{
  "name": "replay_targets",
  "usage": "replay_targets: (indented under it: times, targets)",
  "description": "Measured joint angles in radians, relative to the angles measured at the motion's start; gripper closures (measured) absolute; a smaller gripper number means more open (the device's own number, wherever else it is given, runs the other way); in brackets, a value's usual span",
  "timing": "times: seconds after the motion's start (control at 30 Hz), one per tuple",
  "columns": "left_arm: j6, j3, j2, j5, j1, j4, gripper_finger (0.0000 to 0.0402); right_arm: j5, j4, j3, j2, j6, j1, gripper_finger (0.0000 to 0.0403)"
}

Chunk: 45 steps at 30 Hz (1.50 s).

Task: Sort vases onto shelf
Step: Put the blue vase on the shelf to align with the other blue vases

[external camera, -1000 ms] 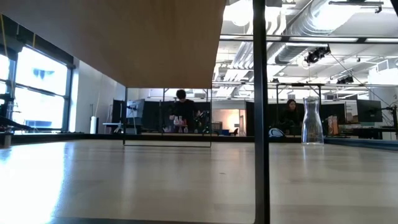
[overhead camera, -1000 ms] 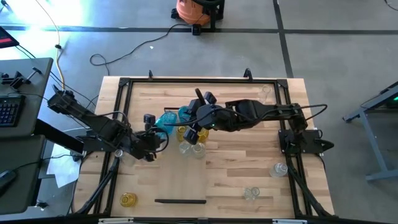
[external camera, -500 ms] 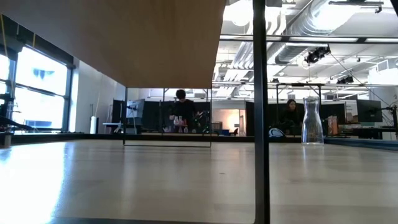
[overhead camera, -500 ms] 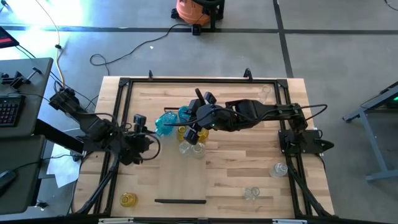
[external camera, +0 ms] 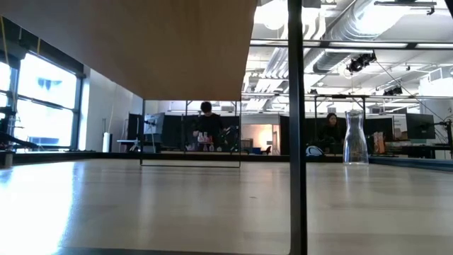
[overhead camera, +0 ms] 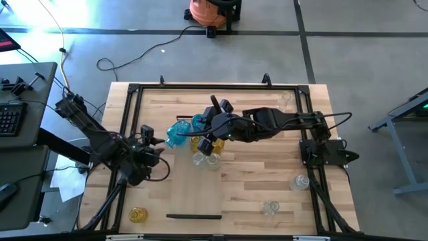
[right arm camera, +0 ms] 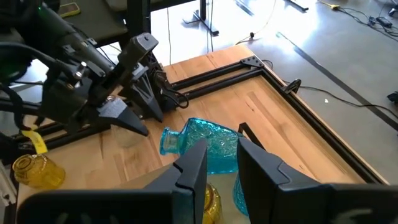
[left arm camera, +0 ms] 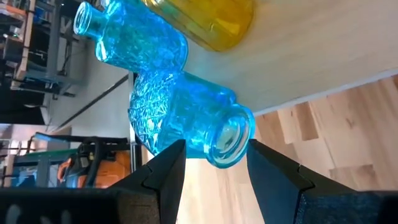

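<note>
Left gripper (overhead camera: 152, 138), jaws open and empty, sits centre-left; blue vase (overhead camera: 176, 133) and others cluster mid-frame, seemingly shelved; five stray vases remain.

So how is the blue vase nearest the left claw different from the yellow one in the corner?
The blue vase lies on its side; the yellow vase stands upright. The blue vase is beside other vases mid-table; the yellow vase stands alone. Both are see-through glass.
</note>
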Motion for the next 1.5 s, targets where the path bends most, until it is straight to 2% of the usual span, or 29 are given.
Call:
replay_targets:
  times: [0.4,0.87,1.1,1.5]
  targets:
    - [-0.051,-0.086,0.004,-0.118,-0.003,0.056,0.0243,0.008,0.000,0.000,0.000,0.026,0.000,0.0332]
    - [-0.041,-0.196,0.004,-0.145,-0.003,0.210,0.0243,0.011,0.001,0.000,0.000,0.027,0.000,0.0332]
    - [-0.041,-0.204,0.004,-0.204,0.000,0.210,0.0243,0.012,0.001,0.000,0.000,0.037,0.000,0.0332]
    - [0.056,-0.204,0.004,-0.219,0.076,0.278,0.0243,0.014,0.001,0.000,0.000,0.045,0.000,0.0332]
